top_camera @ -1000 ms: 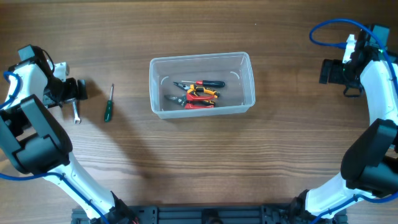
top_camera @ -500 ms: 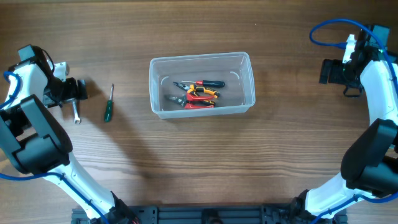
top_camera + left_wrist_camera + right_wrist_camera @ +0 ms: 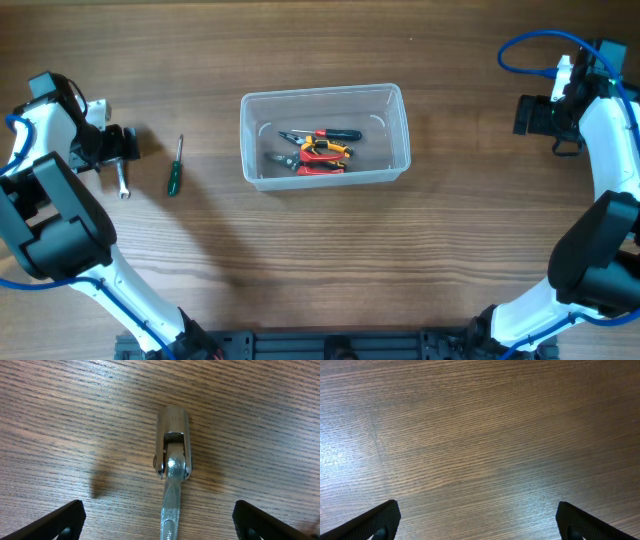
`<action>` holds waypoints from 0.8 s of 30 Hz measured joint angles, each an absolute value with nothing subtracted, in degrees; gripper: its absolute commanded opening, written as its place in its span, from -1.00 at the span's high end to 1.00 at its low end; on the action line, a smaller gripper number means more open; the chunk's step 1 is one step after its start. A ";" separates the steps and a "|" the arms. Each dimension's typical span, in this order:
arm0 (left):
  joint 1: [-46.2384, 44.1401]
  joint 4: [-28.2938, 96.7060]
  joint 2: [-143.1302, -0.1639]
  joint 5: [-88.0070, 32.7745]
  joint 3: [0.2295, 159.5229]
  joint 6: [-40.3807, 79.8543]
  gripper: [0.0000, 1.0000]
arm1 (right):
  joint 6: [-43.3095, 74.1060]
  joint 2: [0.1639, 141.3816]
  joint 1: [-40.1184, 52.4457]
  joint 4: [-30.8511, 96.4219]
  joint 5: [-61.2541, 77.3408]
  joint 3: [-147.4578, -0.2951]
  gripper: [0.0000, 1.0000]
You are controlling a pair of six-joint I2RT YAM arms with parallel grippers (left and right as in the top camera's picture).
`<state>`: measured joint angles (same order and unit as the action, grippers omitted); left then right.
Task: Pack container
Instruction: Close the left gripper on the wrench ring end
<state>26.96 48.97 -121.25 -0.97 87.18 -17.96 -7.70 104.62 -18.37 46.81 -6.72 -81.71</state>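
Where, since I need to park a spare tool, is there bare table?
Bare wood between the container and the right arm, and the wide strip from container to arm bases. Crowded on the left: screwdriver and wrench.

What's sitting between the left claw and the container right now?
A green-handled screwdriver lies between the left claw and the container; the overhead view shows it.

Container (image 3: 320,91): opaque, pale grey-white plastic tub; rectangular, with rounded corners and a thick rim; upright, open top upward, long sides running left to right; standing flat near the centre of the tabletop (image 3: 330,260), slightly toward its far edge; contents: a cluster of red, orange and black-handled hand tools (image 3: 318,148) lying on its floor.
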 measured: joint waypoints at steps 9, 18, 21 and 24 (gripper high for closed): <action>26.96 48.97 -121.80 -0.97 87.20 -17.96 -0.96 | -7.70 104.62 -18.37 46.81 -6.72 -81.71 -0.99; 26.96 48.73 -122.48 -0.97 87.20 -17.96 -0.96 | -7.70 104.62 -18.37 46.81 -6.72 -81.71 -1.00; 26.96 48.75 -122.48 -0.97 87.20 -17.96 -0.91 | -7.70 104.62 -18.37 46.83 -6.72 -81.71 -0.99; 26.96 48.75 -122.48 -0.97 87.20 -17.91 -0.76 | -7.70 104.62 -18.37 46.81 -6.72 -81.71 -1.00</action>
<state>26.96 48.75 -122.48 -0.97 87.20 -17.91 -7.70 104.62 -18.37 46.81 -6.72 -81.71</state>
